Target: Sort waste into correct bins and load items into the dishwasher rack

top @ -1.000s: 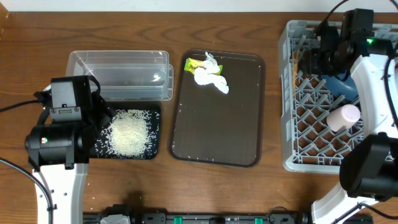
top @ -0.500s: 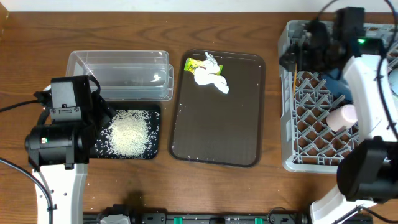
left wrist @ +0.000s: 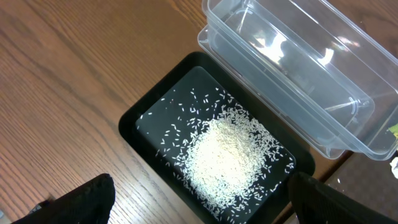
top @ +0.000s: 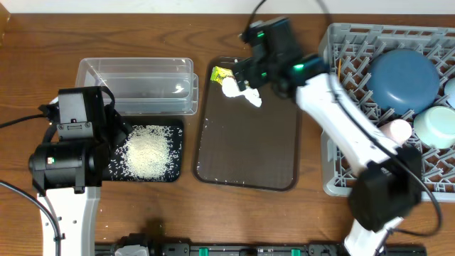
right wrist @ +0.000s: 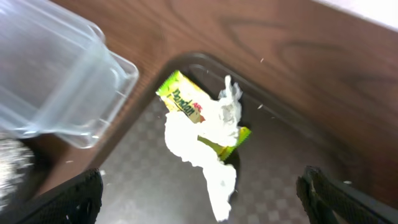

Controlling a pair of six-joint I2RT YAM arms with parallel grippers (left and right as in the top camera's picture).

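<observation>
The crumpled tissue [right wrist: 205, 146] lay draped over the yellow-green wrapper [right wrist: 183, 101] in the far-left corner of the brown serving tray [top: 249, 156], near the clear tub [top: 135, 85]. Both prob. near-weightless. The tissue looked soft and squashy; the wrapper thin, slick and lying flat, so likely hard to nip by itself. Best bet, as a judgement: pinch the tissue's bunched mid section w/ the wrapper under it, or lift the tissue first and take the wrapper by its exposed end after. The right gripper [right wrist: 200, 180] hung well above the pile, jaws spread wide, holding nothing. The left gripper [left wrist: 202, 186] was also wide and empty, over the rice [left wrist: 227, 152] heaped in the black tray [left wrist: 127, 124]. The right wrist view gave the wrapper's print and how the tissue overlapped it, too small to read from overhead. Only the overhead view showed the dishwasher rack [top: 355, 128] at the right w/ the dark blue dish [top: 402, 78], pale blue bowl [top: 435, 128] and pink cup [top: 400, 129] in it. The left wrist view showed stray grains scattered round the heap.
</observation>
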